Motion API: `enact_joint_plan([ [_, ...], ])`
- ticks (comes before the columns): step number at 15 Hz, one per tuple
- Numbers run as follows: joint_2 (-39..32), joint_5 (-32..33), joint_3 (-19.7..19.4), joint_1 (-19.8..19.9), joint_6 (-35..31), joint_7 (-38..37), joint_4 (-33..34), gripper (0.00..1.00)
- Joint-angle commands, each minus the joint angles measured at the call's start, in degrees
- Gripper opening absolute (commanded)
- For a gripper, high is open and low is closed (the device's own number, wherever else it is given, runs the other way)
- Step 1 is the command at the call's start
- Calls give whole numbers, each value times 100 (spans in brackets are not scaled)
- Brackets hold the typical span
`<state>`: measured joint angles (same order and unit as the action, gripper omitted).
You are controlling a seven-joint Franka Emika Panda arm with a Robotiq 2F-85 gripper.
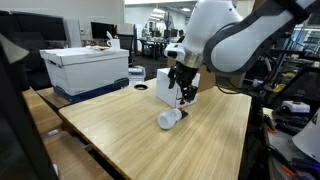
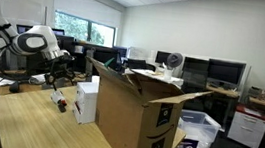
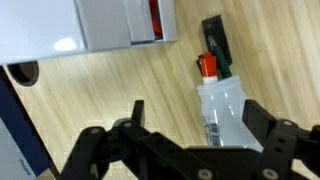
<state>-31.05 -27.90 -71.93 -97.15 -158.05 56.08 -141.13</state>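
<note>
The gripper hung spread wide over the toppled bottle, near the white box; open tabletop stretched to the edge.

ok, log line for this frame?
gripper: open | held: nothing | position: over bottle lying on table | nearby: white box

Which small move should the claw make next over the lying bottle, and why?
Probably shift sideways a little, then lower. The open claw hangs above the bottle without touching it, and in the wrist view the bottle lies nearer one finger, not centred between them.
</note>
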Motion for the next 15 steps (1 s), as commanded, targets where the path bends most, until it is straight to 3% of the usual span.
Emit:
enact_joint_plan([
  [1,-54,1522,-971,-870,1448,-1032,550,100],
  [4,413,2821,-1185,-1072,2541,-1748,1116,100],
  [8,1466,4146,-747,-727,3022,-2191,1447,100],
  [10,2028,4635,-440,-428,2821,-2200,1365,100],
  [11,1738,3972,-770,-660,2534,-1501,1224,100],
  [15,2356,3763,-620,-350,2566,-985,1034,100],
])
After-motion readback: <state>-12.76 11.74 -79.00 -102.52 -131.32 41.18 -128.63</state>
